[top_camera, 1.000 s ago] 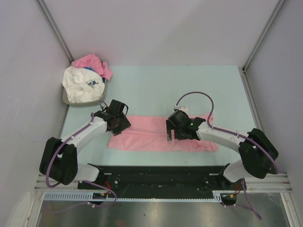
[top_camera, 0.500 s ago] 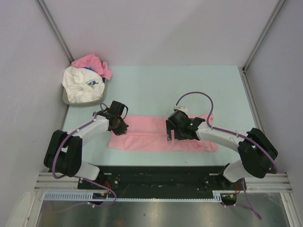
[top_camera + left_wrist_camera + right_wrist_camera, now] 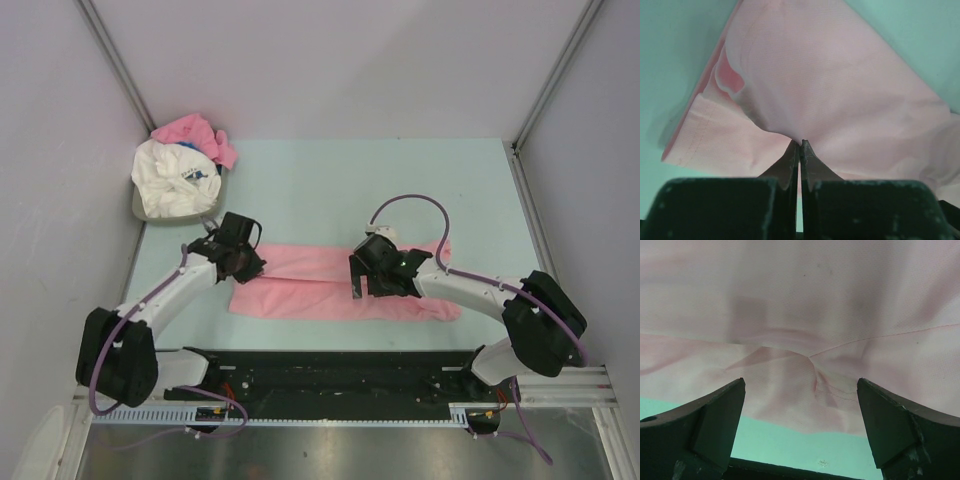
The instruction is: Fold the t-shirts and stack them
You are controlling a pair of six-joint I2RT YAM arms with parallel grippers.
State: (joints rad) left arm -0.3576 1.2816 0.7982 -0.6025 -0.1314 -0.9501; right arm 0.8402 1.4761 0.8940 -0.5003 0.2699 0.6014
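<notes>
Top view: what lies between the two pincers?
Only the pink shirt, between the left pincer and right pincer; the top view shows nothing else there.

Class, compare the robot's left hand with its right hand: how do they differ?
The left hand is shut, pinching a fold of the pink t-shirt; the right hand is wide open, holding nothing. The left hand is at the shirt's left end, the right hand nearer its middle. Both hang over that shirt.

Soft matt cloth t-shirt (image 3: 850, 85); smooth table (image 3: 675, 45)
</notes>
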